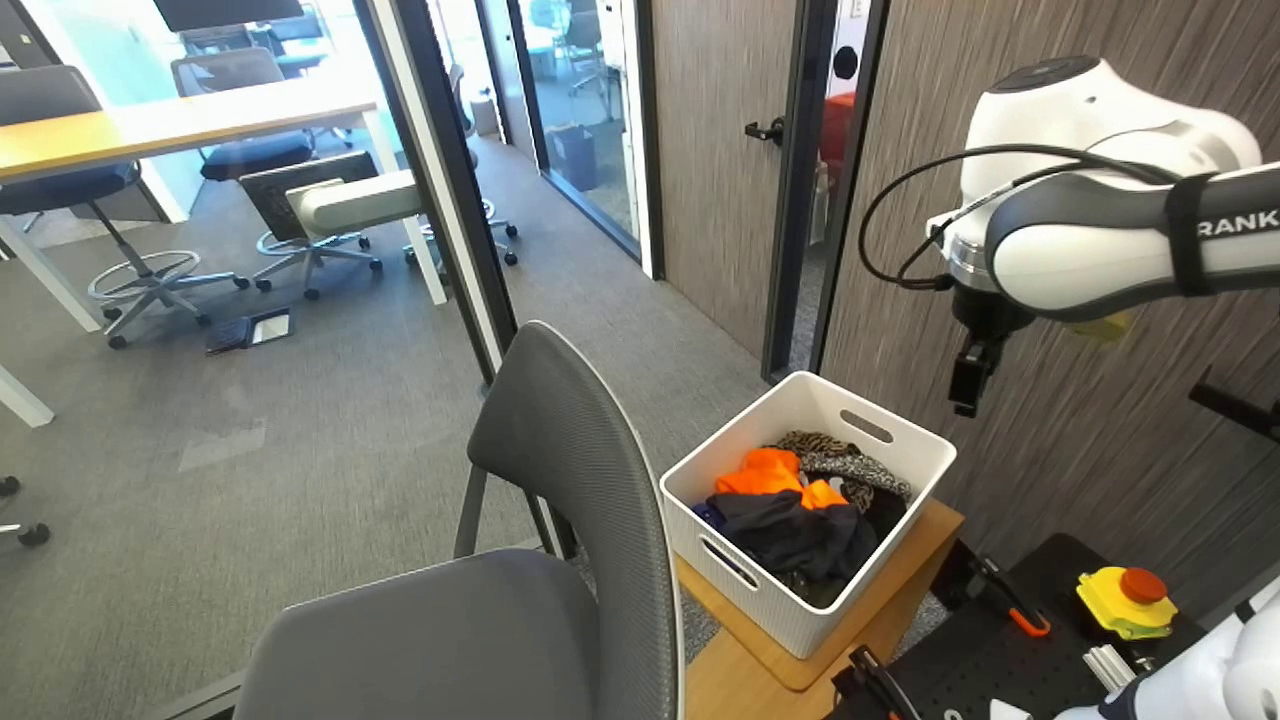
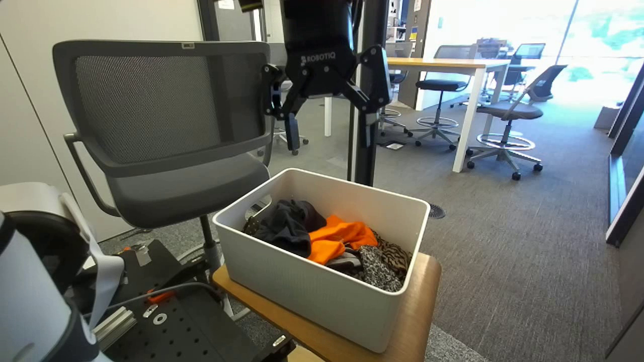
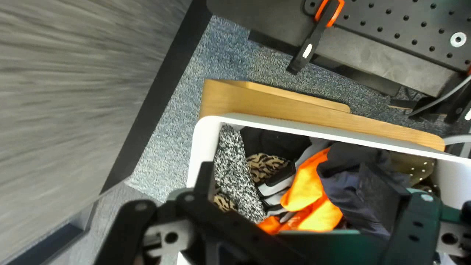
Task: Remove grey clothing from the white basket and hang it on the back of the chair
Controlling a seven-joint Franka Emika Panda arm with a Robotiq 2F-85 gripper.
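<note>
The white basket (image 1: 770, 610) holds a heap of clothes; it also shows in an exterior view (image 2: 312, 286) and the wrist view (image 3: 312, 131). A dark grey cloth (image 1: 800, 535) lies on top at one end, beside an orange cloth; it also shows in an exterior view (image 2: 284, 226) and the wrist view (image 3: 342, 195). The grey chair (image 1: 570, 440) stands beside the basket; its mesh back (image 2: 146, 100) is bare. My gripper (image 2: 332, 143) is open and empty above the basket, fingers pointing down; it also shows in an exterior view (image 1: 965, 400) and the wrist view (image 3: 294, 180).
The basket stands on a wooden stand (image 2: 425, 281). Black-and-white speckled cloth (image 3: 235, 173) and animal-print cloth lie in it too. A wood-panelled wall (image 1: 1090, 430) is near the arm. A black perforated base (image 2: 186, 322) and a yellow-red stop button (image 1: 1125, 600) are close by.
</note>
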